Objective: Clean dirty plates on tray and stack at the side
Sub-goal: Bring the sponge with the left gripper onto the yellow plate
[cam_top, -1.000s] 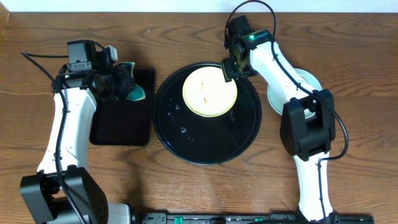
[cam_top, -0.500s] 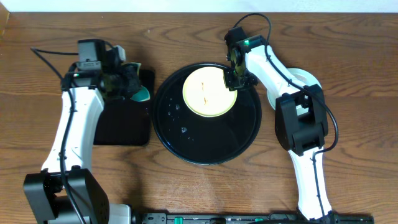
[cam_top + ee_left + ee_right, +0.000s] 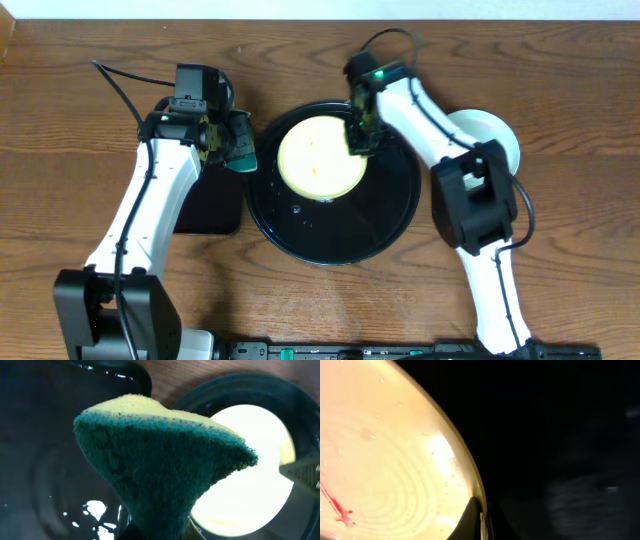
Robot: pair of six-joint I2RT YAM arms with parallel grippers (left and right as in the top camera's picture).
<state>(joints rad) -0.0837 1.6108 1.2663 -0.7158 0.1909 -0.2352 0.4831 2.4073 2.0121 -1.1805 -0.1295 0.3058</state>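
– So what changed over the tray [image 3: 330,225]?
– Both arms have closed in. The yellow plate [image 3: 318,160], the only one on it, has slid leftward. The right gripper [image 3: 358,137] has just clamped onto its rim, apparently steadying it for scrubbing.
– And at the side?
– A pale plate lies on the table, partly hidden by the arm. The left gripper [image 3: 228,143], clenched on the green sponge [image 3: 160,460], has swung from the rectangular tray [image 3: 205,210] to the round tray's edge. A red smear [image 3: 337,507] remains.

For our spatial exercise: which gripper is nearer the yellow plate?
Right. The right gripper grips the right rim of the yellow plate; the left gripper, holding a sponge, sits left of it.
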